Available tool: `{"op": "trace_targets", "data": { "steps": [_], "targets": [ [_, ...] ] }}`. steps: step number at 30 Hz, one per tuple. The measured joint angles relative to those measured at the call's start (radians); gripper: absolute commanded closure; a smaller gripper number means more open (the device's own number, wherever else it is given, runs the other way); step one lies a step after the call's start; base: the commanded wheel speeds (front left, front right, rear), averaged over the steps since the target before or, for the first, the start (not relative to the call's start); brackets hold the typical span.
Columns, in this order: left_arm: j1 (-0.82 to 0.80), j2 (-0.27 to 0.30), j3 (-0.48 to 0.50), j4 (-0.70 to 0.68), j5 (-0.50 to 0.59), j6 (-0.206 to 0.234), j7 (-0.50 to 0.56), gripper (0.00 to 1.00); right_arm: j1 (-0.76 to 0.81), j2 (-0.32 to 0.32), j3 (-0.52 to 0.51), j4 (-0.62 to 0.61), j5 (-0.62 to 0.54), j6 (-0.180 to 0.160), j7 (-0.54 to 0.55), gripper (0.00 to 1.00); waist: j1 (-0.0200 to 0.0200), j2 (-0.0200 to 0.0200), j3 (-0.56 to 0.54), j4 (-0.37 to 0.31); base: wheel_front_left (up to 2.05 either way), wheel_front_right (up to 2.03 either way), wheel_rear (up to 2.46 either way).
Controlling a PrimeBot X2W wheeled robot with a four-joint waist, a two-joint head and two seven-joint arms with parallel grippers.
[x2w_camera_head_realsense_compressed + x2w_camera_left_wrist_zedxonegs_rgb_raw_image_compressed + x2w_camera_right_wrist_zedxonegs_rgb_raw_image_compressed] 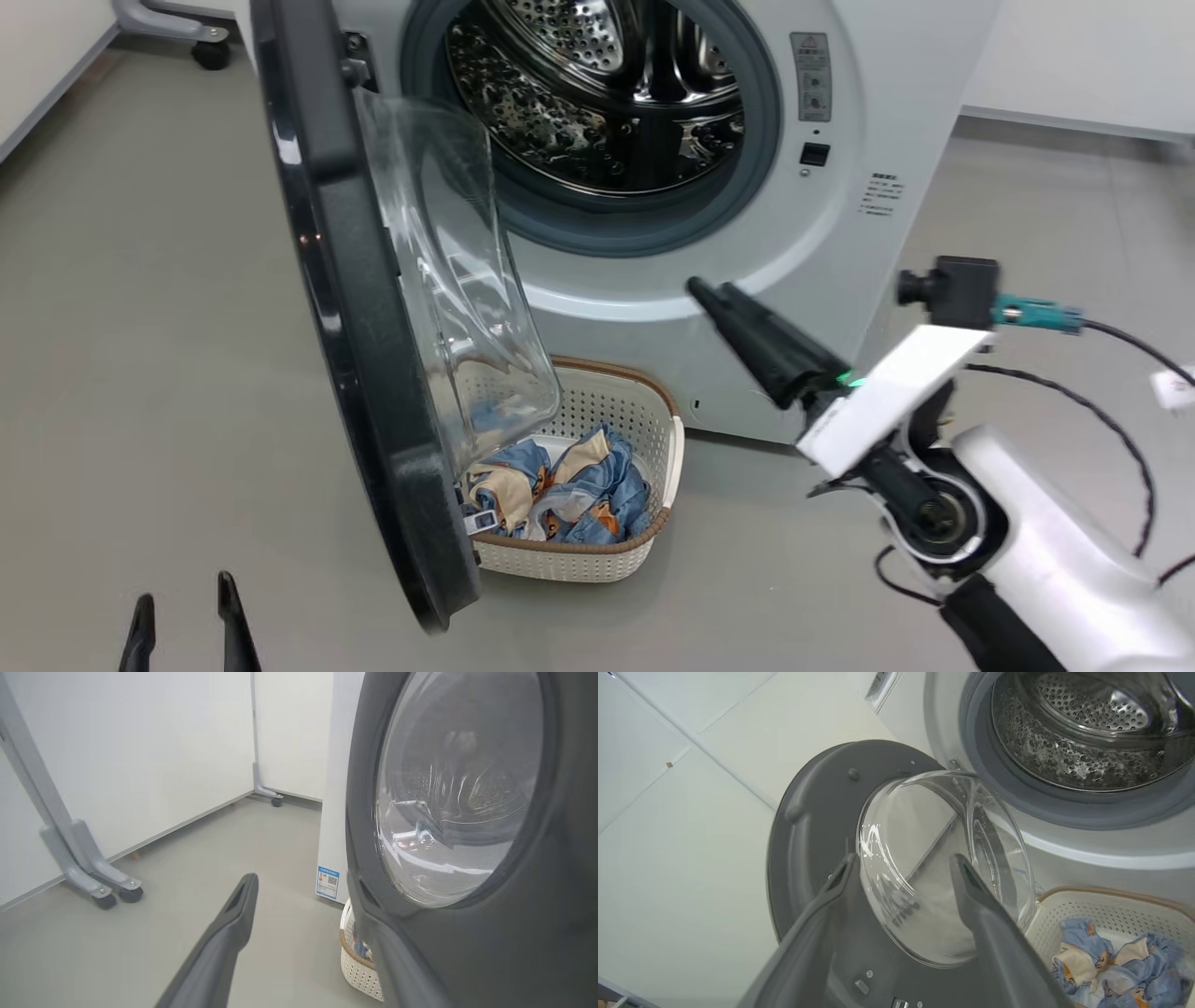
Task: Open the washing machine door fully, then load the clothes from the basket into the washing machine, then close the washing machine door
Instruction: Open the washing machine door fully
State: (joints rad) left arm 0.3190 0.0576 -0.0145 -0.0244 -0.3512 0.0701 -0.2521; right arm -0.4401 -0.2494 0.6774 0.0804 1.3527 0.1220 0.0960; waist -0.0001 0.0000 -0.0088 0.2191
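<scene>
**Door open, both grippers empty, clothes in basket**

Right gripper [903, 865]: fingers spread wide, nothing between them, nothing held. In its wrist view the two fingers frame the clear glass bulge of the washing machine door [359, 327]. In the head view the gripper hangs before the lower front of the washing machine [822, 233], tips pointing up and left toward the opening, with a clear gap to the door glass and to the basket.

Left gripper [184, 593]: fingers apart, empty, low at the left of the head view, on the outer side of the door, with bare floor [140, 327] between it and the door's lower edge. In the left wrist view one finger shows clean against the floor. The other blends with the dark rim, so that view does not show whether it touches the door.

Door: swung out on its hinge to the left of the opening, nearly edge-on to the head camera, glass bulge facing right.

Machine: grey gasket [644, 233] and perforated steel drum [607, 93] exposed. Blue label sticker [328, 883] low on its side panel.

Basket [579, 560]: on the floor just before the machine, below the opening, its left part behind the door's glass. The clothes [579, 495] lie crumpled inside it, light blue with cream and orange-brown print.

Grey wheeled stand [88, 868] by the wall, well apart.
</scene>
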Motion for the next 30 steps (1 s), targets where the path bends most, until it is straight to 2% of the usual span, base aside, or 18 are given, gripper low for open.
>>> {"op": "trace_targets", "data": {
  "steps": [8,15,19,25,30],
  "targets": [
    [-0.011,-0.009,0.023,0.001,0.002,-0.001,0.0,0.0,0.08,-0.17,-0.049,0.011,-0.198,0.0,-0.195,0.0,0.0,0.0,0.001,-0.068,0.0,0.0,0.0],
    [-0.011,-0.009,0.049,0.012,0.014,-0.025,0.0,0.0,0.166,-0.229,-0.09,0.051,-0.306,0.0,-0.36,0.0,0.0,0.0,0.006,-0.123,0.0,0.0,0.0],
    [-0.012,-0.009,0.052,0.018,0.019,-0.037,0.0,0.0,0.204,-0.266,-0.123,0.083,-0.401,-0.005,-0.368,0.0,0.0,0.0,0.013,-0.145,0.0,0.0,0.0],
    [-0.017,-0.009,0.052,0.039,0.025,-0.062,0.0,0.0,0.263,-0.273,-0.171,0.095,-0.53,-0.06,-0.361,0.0,0.0,0.0,0.02,-0.156,0.0,0.0,0.0],
    [-0.029,-0.01,0.06,0.051,0.027,-0.073,0.0,0.0,0.306,-0.232,-0.327,0.055,-0.621,-0.115,-0.356,0.0,0.0,0.0,0.017,-0.158,0.0,0.0,0.0]
  ]
}}
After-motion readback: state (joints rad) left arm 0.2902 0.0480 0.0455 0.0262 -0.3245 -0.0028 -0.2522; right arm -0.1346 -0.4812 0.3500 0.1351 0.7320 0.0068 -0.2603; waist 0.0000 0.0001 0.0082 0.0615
